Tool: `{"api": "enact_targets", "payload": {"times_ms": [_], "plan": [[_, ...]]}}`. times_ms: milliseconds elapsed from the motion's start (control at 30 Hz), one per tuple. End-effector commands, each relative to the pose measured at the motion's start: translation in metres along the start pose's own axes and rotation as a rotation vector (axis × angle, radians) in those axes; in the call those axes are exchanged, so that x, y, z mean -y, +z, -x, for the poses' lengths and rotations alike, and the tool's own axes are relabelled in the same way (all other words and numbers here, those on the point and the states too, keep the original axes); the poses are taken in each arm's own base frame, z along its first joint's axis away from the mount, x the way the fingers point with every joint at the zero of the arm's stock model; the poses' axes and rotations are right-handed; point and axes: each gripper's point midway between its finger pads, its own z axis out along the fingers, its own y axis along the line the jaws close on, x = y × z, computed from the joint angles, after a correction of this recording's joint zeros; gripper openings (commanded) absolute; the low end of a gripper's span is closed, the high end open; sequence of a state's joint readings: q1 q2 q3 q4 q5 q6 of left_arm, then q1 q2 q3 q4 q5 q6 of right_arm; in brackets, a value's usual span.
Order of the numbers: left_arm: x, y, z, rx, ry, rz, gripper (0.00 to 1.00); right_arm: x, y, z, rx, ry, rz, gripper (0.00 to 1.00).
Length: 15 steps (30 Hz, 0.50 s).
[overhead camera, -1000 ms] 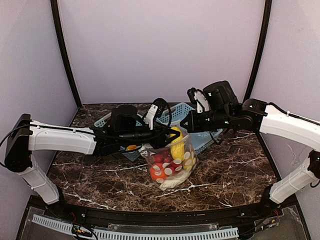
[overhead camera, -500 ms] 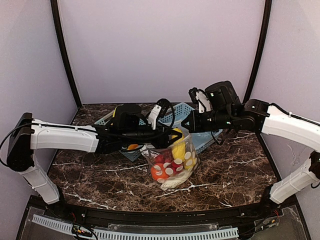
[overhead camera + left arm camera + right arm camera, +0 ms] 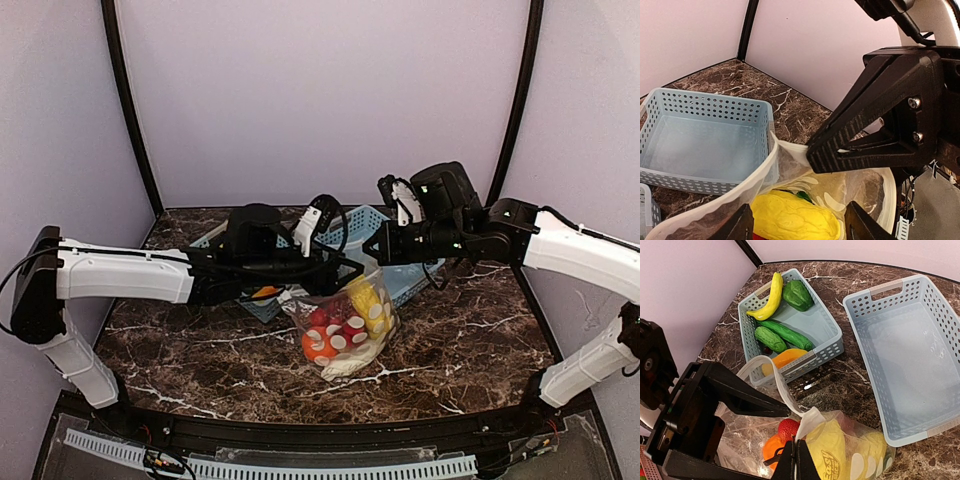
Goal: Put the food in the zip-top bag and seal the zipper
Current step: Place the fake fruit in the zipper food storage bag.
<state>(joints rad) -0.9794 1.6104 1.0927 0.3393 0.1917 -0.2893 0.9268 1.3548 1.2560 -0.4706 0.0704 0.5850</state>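
Two claws meet at the bag (image 3: 345, 325)! The right claw (image 3: 796, 460) is pinched tight on the bag's rim, holding the mouth up. The left claw (image 3: 797, 224) hangs right over that mouth, fingers spread, gripping nothing. A yellow piece (image 3: 827, 450) lies in the bag below it, among red and orange ones. My read: lift the left claw straight up and don't snag the rim. More food waits in the basket (image 3: 812, 360) just behind the bag, a banana (image 3: 767, 295) and green pieces. The zipper (image 3: 780, 387) looks unsealed.

r gripper (image 3: 815, 151) on bag (image 3: 762, 172) rim; basket (image 3: 715, 107) beside
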Motion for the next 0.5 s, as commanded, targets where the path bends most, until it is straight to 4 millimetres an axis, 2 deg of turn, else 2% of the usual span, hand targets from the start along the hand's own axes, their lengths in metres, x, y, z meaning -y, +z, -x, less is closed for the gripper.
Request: {"api": "enact_targets", "payload": {"times_ms": [0, 200, 367, 467], "plan": [[0.013, -0.02, 0.031, 0.062, 0.033, -0.004, 0.63, -0.007, -0.009, 0.019, 0.073, 0.013, 0.032, 0.0], [0.026, -0.056, 0.067, 0.15, 0.069, 0.0, 0.64, -0.007, -0.011, 0.02, 0.08, 0.01, 0.03, 0.0], [0.02, -0.086, 0.072, 0.114, 0.076, 0.079, 0.71, -0.007, -0.011, 0.021, 0.08, 0.009, 0.03, 0.0], [0.006, -0.107, 0.061, 0.03, 0.065, 0.147, 0.72, -0.008, -0.012, 0.021, 0.081, 0.007, 0.035, 0.0]]}}
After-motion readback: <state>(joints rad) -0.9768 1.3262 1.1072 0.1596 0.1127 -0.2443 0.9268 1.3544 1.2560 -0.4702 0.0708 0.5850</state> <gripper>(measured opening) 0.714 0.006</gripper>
